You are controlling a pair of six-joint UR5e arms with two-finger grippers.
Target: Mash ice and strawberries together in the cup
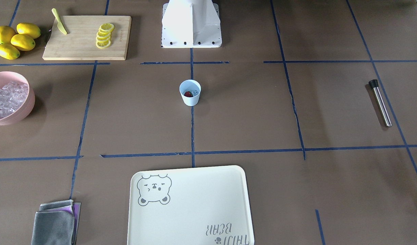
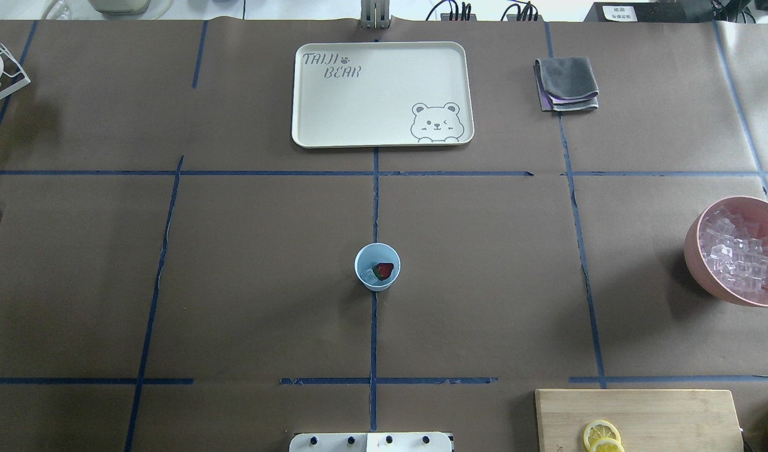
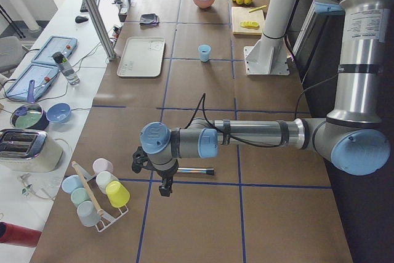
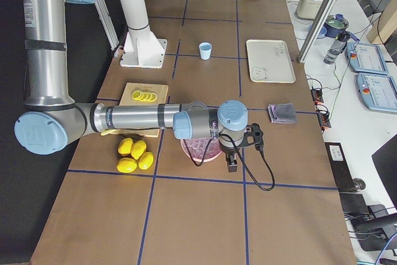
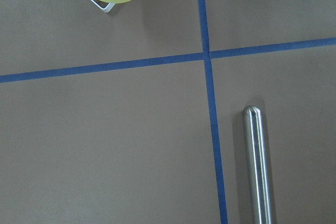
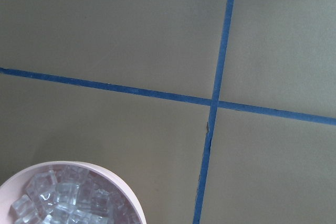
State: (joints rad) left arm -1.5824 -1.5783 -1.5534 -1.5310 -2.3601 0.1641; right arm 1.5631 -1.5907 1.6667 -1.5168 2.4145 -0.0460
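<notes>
The pale-blue cup [image 2: 377, 280] stands upright at the table's middle, on a blue tape line. Inside it lie a dark-red strawberry piece [image 2: 384, 271] and clear ice [image 2: 370, 275]. No arm is near the cup. My left gripper [image 3: 164, 191] shows only in the exterior left view, hanging above the table beside a steel rod [image 3: 194, 170] with a black tip; it is open. My right gripper [image 4: 231, 167] shows only in the exterior right view, above the table next to the pink bowl [image 4: 188, 149]; it is open too.
The pink bowl [image 2: 694, 251] full of ice sits at the robot's right. A cutting board [image 1: 79, 47] carries lemon slices and a yellow knife, with whole lemons [image 1: 14, 41] beside it. A cream tray [image 2: 334, 107], a grey cloth [image 2: 566, 81] and a cup rack [image 3: 98, 192] are also present.
</notes>
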